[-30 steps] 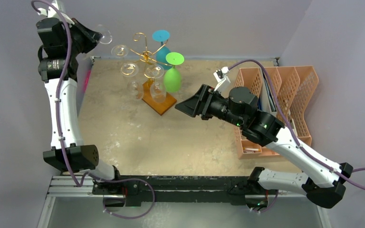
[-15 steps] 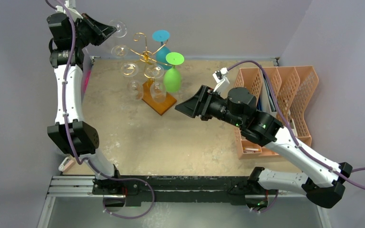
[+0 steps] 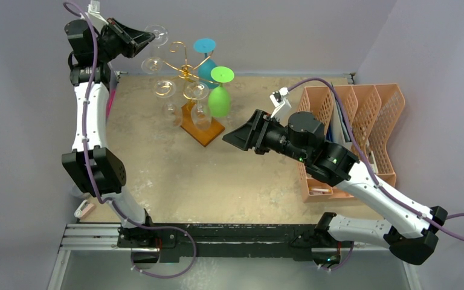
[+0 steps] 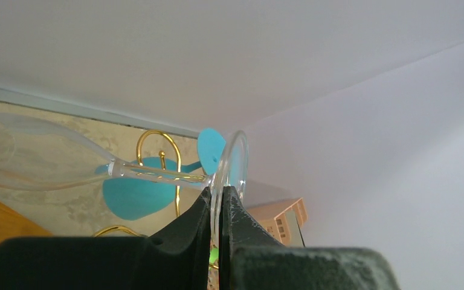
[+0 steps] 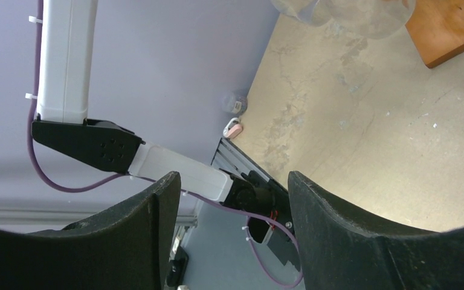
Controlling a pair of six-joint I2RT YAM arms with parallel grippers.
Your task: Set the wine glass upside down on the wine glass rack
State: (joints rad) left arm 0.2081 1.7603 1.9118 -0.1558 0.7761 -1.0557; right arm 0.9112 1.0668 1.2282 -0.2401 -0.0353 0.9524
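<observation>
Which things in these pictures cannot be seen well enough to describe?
Top view: the wine glass, held by the left gripper, is clear. Its bowl barely shows, so its distance from the wine glass rack is unclear.
Left wrist view: the gripper hides most of the rack; gold curls, a blue glass and a corner of the wooden base show.
Right wrist view: the top edge cuts off the clear glasses.
Pink object beside the table: too small to name.

Off-task items
I see an orange mesh organizer (image 3: 374,109) at the table's (image 3: 175,181) right edge, and a small pink object (image 3: 84,209) by its near-left corner.
</observation>
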